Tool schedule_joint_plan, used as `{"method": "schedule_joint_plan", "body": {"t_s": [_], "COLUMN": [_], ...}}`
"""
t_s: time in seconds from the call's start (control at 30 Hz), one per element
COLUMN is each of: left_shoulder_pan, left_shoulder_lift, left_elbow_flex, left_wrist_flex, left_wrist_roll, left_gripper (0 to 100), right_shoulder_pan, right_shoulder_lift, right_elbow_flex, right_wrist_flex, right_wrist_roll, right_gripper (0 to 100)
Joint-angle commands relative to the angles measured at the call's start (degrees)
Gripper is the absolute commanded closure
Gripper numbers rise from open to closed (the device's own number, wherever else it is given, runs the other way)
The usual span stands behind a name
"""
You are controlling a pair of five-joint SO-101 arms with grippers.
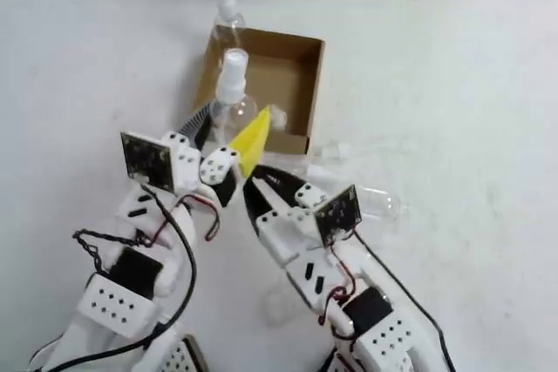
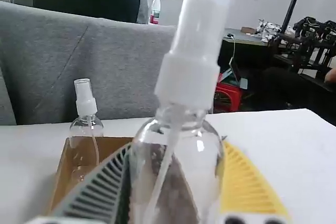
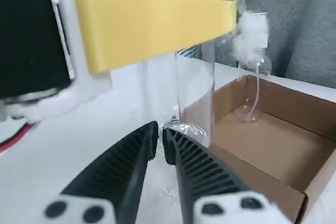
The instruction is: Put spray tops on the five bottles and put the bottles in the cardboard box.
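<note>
My left gripper (image 1: 228, 128) is shut on a clear bottle (image 1: 232, 104) fitted with a white spray top (image 2: 191, 61). It holds the bottle upright at the near left corner of the cardboard box (image 1: 301, 71). In the left wrist view the bottle (image 2: 178, 166) sits between the black ribbed finger (image 2: 100, 192) and the yellow finger (image 2: 247, 182). A second topped bottle (image 1: 226, 16) stands in the far left corner of the box. My right gripper (image 1: 259, 182) is shut on nothing, low on the table just in front of the held bottle (image 3: 194, 87), with its black fingers (image 3: 131, 166) below the yellow finger (image 3: 157, 24).
A clear bottle without a top (image 1: 377, 202) lies on the table to the right of the right arm, and another clear piece (image 1: 330, 154) lies near the box's right front corner. The box (image 3: 273, 135) floor has a topped bottle on it. Grey chairs stand past the table's far edge.
</note>
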Motion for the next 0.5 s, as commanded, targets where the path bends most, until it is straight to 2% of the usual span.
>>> {"method": "schedule_joint_plan", "body": {"t_s": [0.0, 0.2, 0.47], "left_shoulder_pan": [3.2, 3.1, 3.1], "left_shoulder_lift": [0.3, 0.3, 0.5], "left_elbow_flex": [-1.8, -0.8, -0.3], "left_wrist_flex": [1.3, 1.2, 1.2], "left_wrist_roll": [0.2, 0.2, 0.1], "left_gripper": [98, 98, 98], "right_shoulder_pan": [2.5, 4.1, 4.3], "right_shoulder_lift": [9.9, 21.2, 22.1], "right_elbow_flex": [-1.2, -4.0, -2.9], "right_wrist_flex": [-11.6, -18.2, -19.6], "right_wrist_roll": [-0.4, -0.5, -0.5], "right_gripper": [98.2, 98.2, 98.2]}}
